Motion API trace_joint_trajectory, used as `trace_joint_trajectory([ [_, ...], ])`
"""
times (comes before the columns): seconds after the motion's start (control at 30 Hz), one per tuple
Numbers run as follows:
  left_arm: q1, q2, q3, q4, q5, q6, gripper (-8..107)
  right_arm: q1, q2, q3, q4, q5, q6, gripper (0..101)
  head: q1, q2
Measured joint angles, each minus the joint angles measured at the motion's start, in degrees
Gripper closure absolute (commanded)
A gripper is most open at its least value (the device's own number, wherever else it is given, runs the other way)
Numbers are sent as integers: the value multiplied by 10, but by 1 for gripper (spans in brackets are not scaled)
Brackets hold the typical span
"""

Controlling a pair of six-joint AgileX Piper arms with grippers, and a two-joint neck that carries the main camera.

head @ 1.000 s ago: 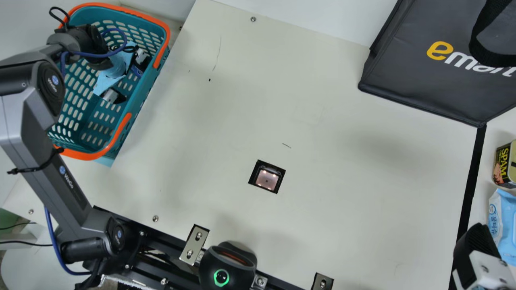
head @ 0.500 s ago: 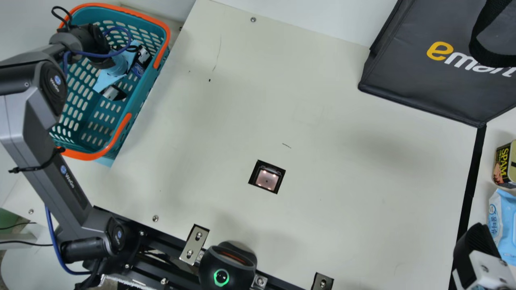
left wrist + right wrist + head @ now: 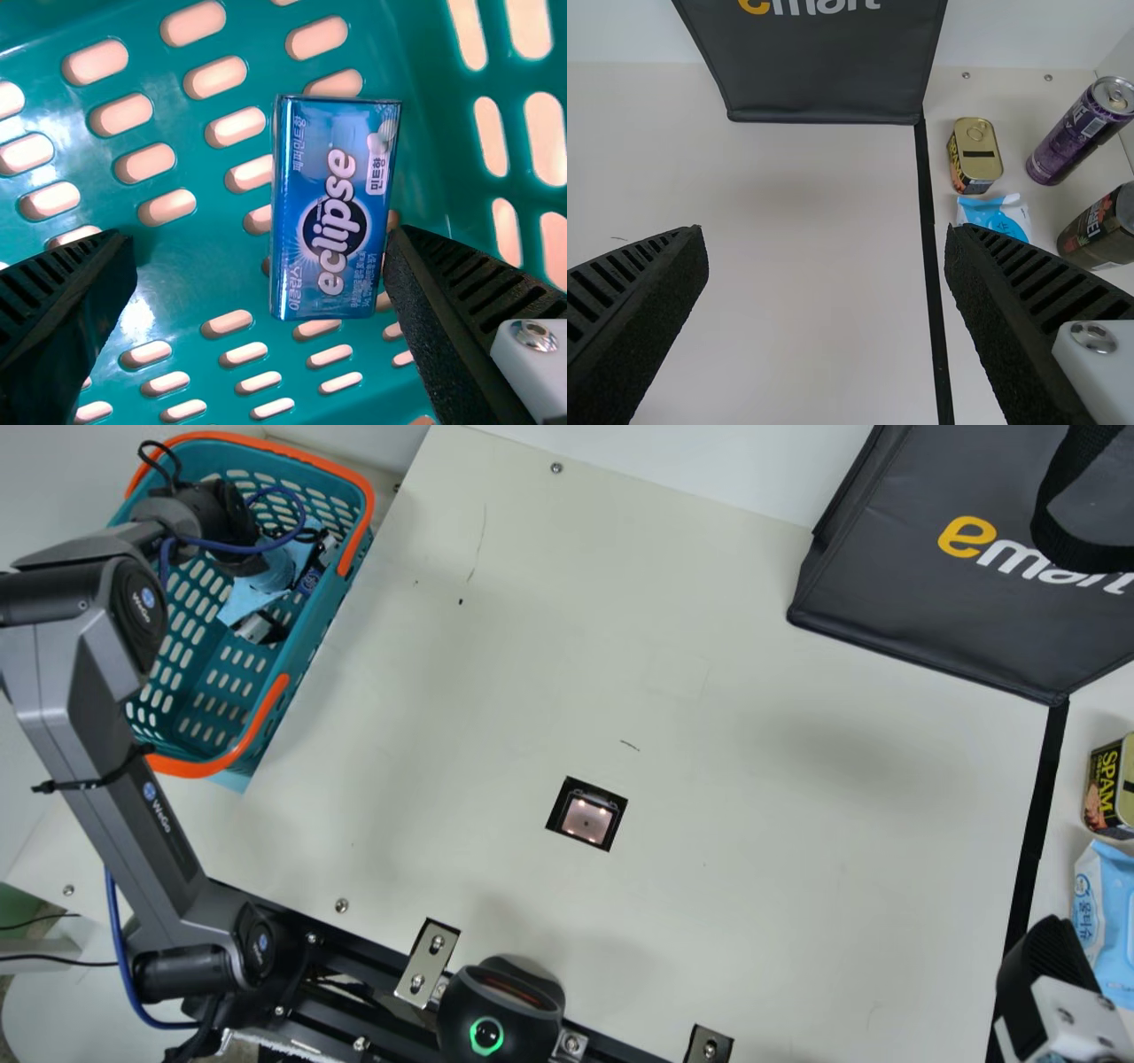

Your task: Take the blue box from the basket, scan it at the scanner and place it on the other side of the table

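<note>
Jaws wide apart on the left gripper (image 3: 261, 239), and framed between them is the blue box (image 3: 332, 212), down in the basket (image 3: 204, 767) by the desk's (image 3: 496, 691) far left corner. One side looks nearly against it, so centre first, close squarely, lift straight! Right gripper (image 3: 826, 235): jaws apart, empty.

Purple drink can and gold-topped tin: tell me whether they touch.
Apart: the right wrist view shows table between the purple drink can and the gold-topped tin.
</note>
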State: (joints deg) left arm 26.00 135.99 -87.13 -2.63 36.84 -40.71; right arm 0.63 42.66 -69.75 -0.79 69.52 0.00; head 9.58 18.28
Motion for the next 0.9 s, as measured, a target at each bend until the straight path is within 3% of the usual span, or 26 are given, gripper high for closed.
trace_joint_trajectory([
  [0.07, -1, 3, -2, 1, 1, 1, 9, 0, 0, 0, 0, 0, 0, 6, 0, 0],
  [0.57, -2, 6, -3, -4, 6, 11, 107, 0, 0, 0, 0, 0, 0, 6, 0, 0],
  [0.9, -2, -9, 10, -10, 6, 20, 107, 0, 0, 0, 0, 0, 0, 6, 0, -1],
])
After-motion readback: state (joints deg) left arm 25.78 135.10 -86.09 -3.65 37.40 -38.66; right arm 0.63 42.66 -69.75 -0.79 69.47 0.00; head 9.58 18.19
